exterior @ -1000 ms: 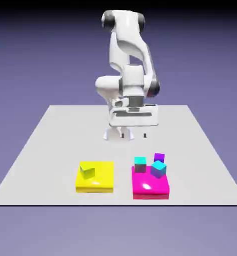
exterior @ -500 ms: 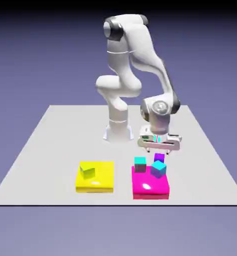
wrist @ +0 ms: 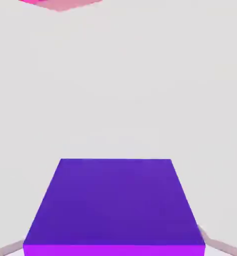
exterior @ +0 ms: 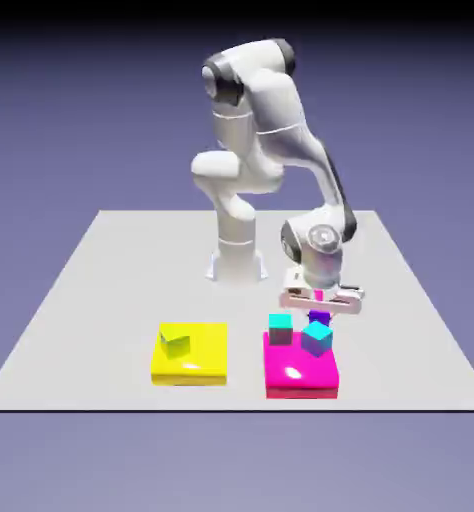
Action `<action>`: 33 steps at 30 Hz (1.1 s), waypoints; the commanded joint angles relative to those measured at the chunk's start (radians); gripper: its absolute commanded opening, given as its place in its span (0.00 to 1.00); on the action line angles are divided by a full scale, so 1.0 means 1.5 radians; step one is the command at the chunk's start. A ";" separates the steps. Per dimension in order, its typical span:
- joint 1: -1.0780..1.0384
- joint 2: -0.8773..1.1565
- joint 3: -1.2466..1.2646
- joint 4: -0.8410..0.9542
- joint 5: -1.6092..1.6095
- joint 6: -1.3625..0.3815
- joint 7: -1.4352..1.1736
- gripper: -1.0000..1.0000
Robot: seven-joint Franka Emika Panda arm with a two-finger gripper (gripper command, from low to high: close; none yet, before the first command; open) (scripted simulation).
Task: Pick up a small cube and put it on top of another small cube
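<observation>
Purple fills the lower half of the hand view: the small cube (wrist: 115, 205) sits large between the gripper's (exterior: 321, 302) fingertips, which peek out as pale slivers at its lower corners. The jaws are closed tight on this cube. In the exterior view the gripper hangs low over the back edge of the magenta block (exterior: 301, 372), with the small cube (exterior: 319, 319) directly beneath it, at that block's far side. Another small cube (exterior: 280, 328), cyan on top, rests on the magenta block toward the exterior view's left. An all-cyan cube (exterior: 318, 338) stands corner-on in front of the purple one. Well apart, left of the magenta block, a yellow block (exterior: 190, 354) carries a yellow-green cube (exterior: 175, 343) on the white table (exterior: 91, 290).
</observation>
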 commanded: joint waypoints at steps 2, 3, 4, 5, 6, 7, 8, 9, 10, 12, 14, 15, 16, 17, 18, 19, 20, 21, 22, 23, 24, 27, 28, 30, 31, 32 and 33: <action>-0.037 -0.048 0.042 0.002 0.037 -0.047 -0.025 0.00; -0.037 -0.049 0.042 0.002 0.038 -0.048 -0.025 0.00; -0.037 -0.049 0.042 0.002 0.038 -0.048 -0.025 0.00; -0.024 -0.056 0.018 0.000 0.022 -0.056 -0.025 0.00; -0.010 -0.064 -0.006 -0.002 0.005 -0.065 -0.025 0.00; 0.004 -0.071 -0.030 -0.004 -0.011 -0.074 -0.024 0.00; 0.018 -0.079 -0.054 -0.006 -0.027 -0.082 -0.024 0.00; 0.032 -0.086 -0.079 -0.007 -0.044 -0.091 -0.024 0.00; 0.045 -0.093 -0.103 -0.009 -0.060 -0.100 -0.024 0.00; 0.073 -0.108 -0.151 -0.013 -0.093 -0.117 -0.023 0.00; 0.087 -0.131 -0.199 -0.009 -0.100 -0.141 -0.005 0.00; 0.085 -0.146 -0.224 -0.001 -0.088 -0.157 0.015 0.00; 0.084 -0.162 -0.248 0.006 -0.076 -0.172 0.035 0.00; 0.083 -0.178 -0.272 0.013 -0.064 -0.188 0.055 0.00; 0.077 -0.193 -0.291 0.021 -0.047 -0.202 0.077 0.00; 0.063 -0.205 -0.298 0.032 -0.018 -0.213 0.101 0.00; 0.049 -0.217 -0.306 0.042 0.011 -0.225 0.125 0.00; 0.034 -0.229 -0.312 0.053 0.040 -0.235 0.148 0.00; 0.016 -0.231 -0.299 0.060 0.069 -0.236 0.162 0.00; -0.003 -0.233 -0.286 0.068 0.098 -0.236 0.176 0.00; -0.021 -0.235 -0.273 0.076 0.127 -0.236 0.190 0.00; -0.068 -0.234 -0.230 0.092 0.197 -0.230 0.218 0.00; -0.068 -0.234 -0.230 0.092 0.197 -0.230 0.218 0.00; -0.058 -0.190 -0.221 0.079 0.206 -0.173 0.212 0.00; -0.054 -0.169 -0.216 0.073 0.211 -0.144 0.209 0.00; -0.049 -0.147 -0.212 0.066 0.216 -0.115 0.205 0.00; -0.044 -0.125 -0.207 0.060 0.221 -0.086 0.202 0.00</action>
